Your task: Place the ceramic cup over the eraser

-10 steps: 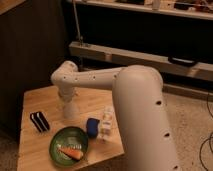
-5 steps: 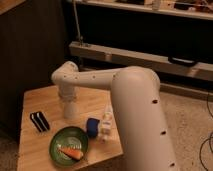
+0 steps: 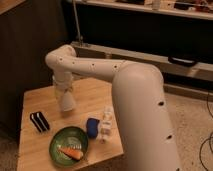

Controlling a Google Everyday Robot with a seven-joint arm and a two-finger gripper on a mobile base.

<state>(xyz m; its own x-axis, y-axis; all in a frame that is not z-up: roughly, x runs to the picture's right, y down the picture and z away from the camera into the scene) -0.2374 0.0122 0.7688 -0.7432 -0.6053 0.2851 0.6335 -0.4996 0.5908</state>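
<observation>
Plate [image 3: 54,142] is the closest thing, green, sitting near the table's [image 3: 95,92] front edge with an orange carrot-looking bit [image 3: 71,153] lying in it. Just right of it there's a blue block [image 3: 93,126], and a small white bottle [image 3: 105,125] right beside that, close to the right edge. Further back on the left edge lies the eraser [image 3: 39,121], black with pale stripes, flat on the wood. The ceramic cup [image 3: 67,102] is around the middle of the table, well apart from the eraser, wider end down. The pincer [image 3: 64,90] comes straight down onto its top and is clenched on it. The big white arm [image 3: 135,90] sweeps in from the right.
</observation>
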